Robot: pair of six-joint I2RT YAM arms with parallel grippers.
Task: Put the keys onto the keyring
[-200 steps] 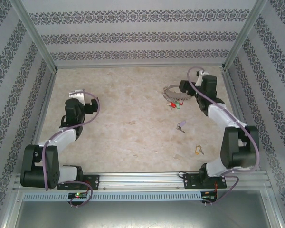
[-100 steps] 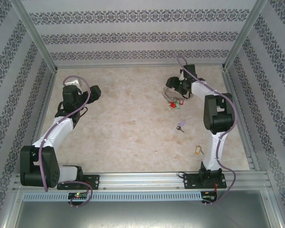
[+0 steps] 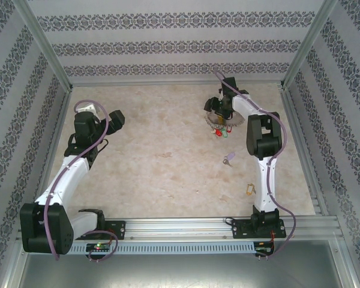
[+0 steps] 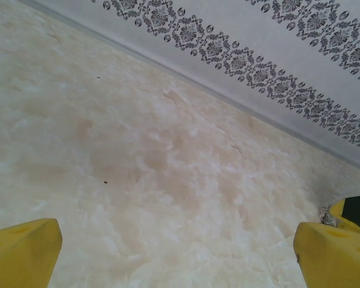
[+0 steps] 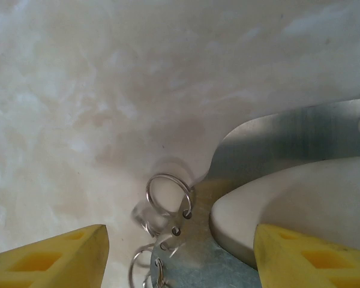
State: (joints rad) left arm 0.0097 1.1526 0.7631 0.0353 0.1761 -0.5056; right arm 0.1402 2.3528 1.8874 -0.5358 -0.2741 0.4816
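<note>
Both pairs of jaws gape wide above the marbled beige bench (image 3: 162, 180): right gripper (image 3: 219, 107) over the fringed silver metal keyring (image 3: 213, 122), upper right; left gripper (image 3: 116, 119) mid-left.

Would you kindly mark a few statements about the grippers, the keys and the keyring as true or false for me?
1. The right gripper has its fingers spread wide over the keyring. True.
2. The left gripper holds a key. False: its fingers are apart over bare table.
3. The yellow-tagged key lies apart from the keyring, nearer the right arm's base. True.
4. The red- and green-tagged keys lie beside the left arm. False: they lie right by the keyring, at the far right of the table.
5. Small split rings fringe the keyring's rim. True.
</note>
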